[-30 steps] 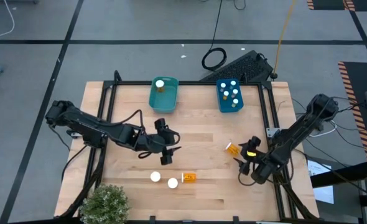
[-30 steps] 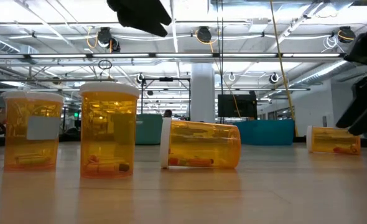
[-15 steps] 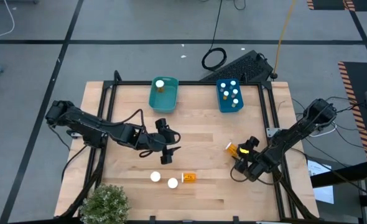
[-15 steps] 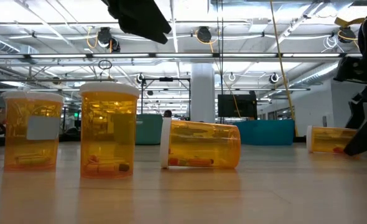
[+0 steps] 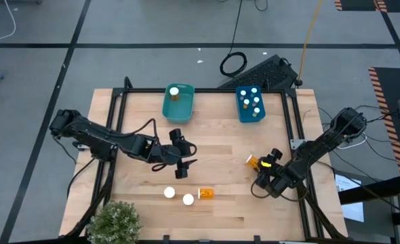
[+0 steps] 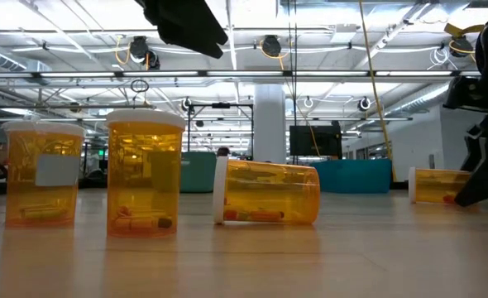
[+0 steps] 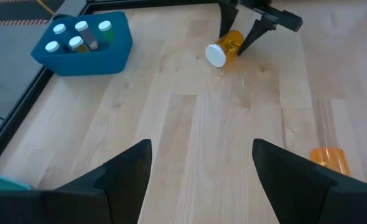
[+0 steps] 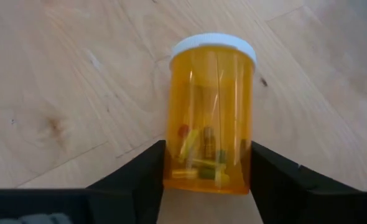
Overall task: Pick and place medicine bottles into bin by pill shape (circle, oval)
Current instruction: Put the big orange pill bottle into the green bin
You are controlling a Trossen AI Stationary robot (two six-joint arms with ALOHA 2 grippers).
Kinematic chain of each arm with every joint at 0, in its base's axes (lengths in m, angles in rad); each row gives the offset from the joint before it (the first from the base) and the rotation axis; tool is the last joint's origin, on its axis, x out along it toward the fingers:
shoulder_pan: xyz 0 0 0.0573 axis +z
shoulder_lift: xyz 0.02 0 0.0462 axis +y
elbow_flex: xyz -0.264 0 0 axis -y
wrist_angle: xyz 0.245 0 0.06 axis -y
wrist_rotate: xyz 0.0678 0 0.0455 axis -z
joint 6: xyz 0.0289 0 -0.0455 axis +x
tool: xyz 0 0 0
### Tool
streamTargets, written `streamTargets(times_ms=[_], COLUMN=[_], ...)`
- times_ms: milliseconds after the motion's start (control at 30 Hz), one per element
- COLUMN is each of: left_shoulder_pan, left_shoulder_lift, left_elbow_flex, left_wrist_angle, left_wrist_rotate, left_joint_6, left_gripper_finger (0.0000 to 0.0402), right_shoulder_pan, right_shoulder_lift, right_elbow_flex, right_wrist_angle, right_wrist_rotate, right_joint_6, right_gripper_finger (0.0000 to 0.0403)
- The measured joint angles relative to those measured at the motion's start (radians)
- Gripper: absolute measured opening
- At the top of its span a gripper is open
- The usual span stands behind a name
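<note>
An orange medicine bottle point(image 8: 209, 112) with a white cap lies on its side at the table's right. My right gripper point(image 5: 260, 171) is open and low over it, one finger on each side of its base end. My left gripper point(image 5: 188, 162) hangs open above the table's middle, nothing between its fingers. Two more bottles point(image 5: 169, 193) point(image 5: 188, 199) stand upright near the front. A third point(image 5: 206, 193) lies on its side beside them. My right gripper's fingers point(image 8: 140, 177) come slanting down from the table's right and stand close against the two sides of the bottle's base end point(image 8: 205, 177), lying along the bottle. Whether they touch it, I cannot tell. The bottle rests on the table.
A teal bin point(image 5: 166, 108) at the back holds one bottle. A blue bin point(image 5: 241, 112) to its right holds several. A potted plant point(image 5: 115, 220) stands at the near left corner. Bare wood lies between the two arms.
My right gripper has come down and toward the table's left, onto the lying bottle, so that its fingers now flank it. It has kept still over the last half second. The bottle has stayed where it was.
</note>
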Motion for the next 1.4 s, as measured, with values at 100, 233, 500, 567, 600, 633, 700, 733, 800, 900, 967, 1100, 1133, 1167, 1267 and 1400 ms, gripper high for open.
streamTargets(times_ms=[100,233,500,567,600,633,700,733,800,900,967,1100,1133,1167,1267,1400], left_shoulder_pan=[0.000,0.000,0.000,0.000,0.000,0.000,0.000,0.000,-0.001,-0.012,-0.024,-0.045,-0.052,-0.058,-0.076,-0.087], left_shoulder_lift=[0.000,0.000,0.000,0.000,0.000,0.000,0.000,0.000,0.000,0.000,0.000,0.000,0.000,0.000,0.000,0.013], left_elbow_flex=[0.000,0.000,0.000,0.000,0.000,0.000,0.000,0.000,0.000,0.000,0.000,0.000,0.000,0.000,0.000,0.000], left_wrist_angle=[0.000,0.002,0.068,0.092,0.103,0.111,0.128,0.137,0.147,0.152,0.161,0.193,0.199,0.206,0.231,0.298], left_wrist_rotate=[0.000,0.000,-0.001,-0.001,-0.002,-0.002,-0.002,-0.002,-0.002,-0.001,0.005,0.027,0.029,0.029,0.030,0.032], left_joint_6=[0.000,0.020,0.104,0.131,0.135,0.139,0.162,0.183,0.239,0.292,0.302,0.305,0.305,0.305,0.307,0.297], left_gripper_finger=[0.0278,0.0278,0.0278,0.0278,0.0278,0.0278,0.0278,0.0278,0.0278,0.0278,0.0278,0.0279,0.0280,0.0283,0.0307,0.0361], right_shoulder_pan=[0.000,0.000,0.000,-0.002,-0.004,-0.006,-0.010,-0.012,-0.016,-0.030,-0.044,-0.082,-0.092,-0.104,-0.139,-0.179], right_shoulder_lift=[0.000,-0.003,-0.077,-0.103,-0.116,-0.127,-0.149,-0.159,-0.175,-0.194,-0.202,-0.204,-0.204,-0.203,-0.203,-0.203], right_elbow_flex=[0.000,-0.001,-0.001,-0.001,-0.001,-0.001,-0.001,-0.001,-0.001,-0.001,-0.001,-0.001,-0.001,-0.001,-0.001,-0.001], right_wrist_angle=[0.005,0.038,0.179,0.240,0.274,0.312,0.394,0.434,0.521,0.648,0.722,0.852,0.873,0.892,0.934,0.986], right_wrist_rotate=[0.000,0.000,0.000,0.001,0.000,0.000,0.000,0.000,-0.002,-0.027,-0.056,-0.076,-0.076,-0.076,-0.076,-0.075], right_joint_6=[-0.001,-0.030,-0.145,-0.210,-0.247,-0.290,-0.384,-0.434,-0.540,-0.704,-0.814,-0.994,-1.027,-1.055,-1.122,-1.192], right_gripper_finger=[0.0186,0.0184,0.0185,0.0184,0.0184,0.0185,0.0186,0.0186,0.0186,0.0186,0.0186,0.0186,0.0186,0.0186,0.0187,0.0187])
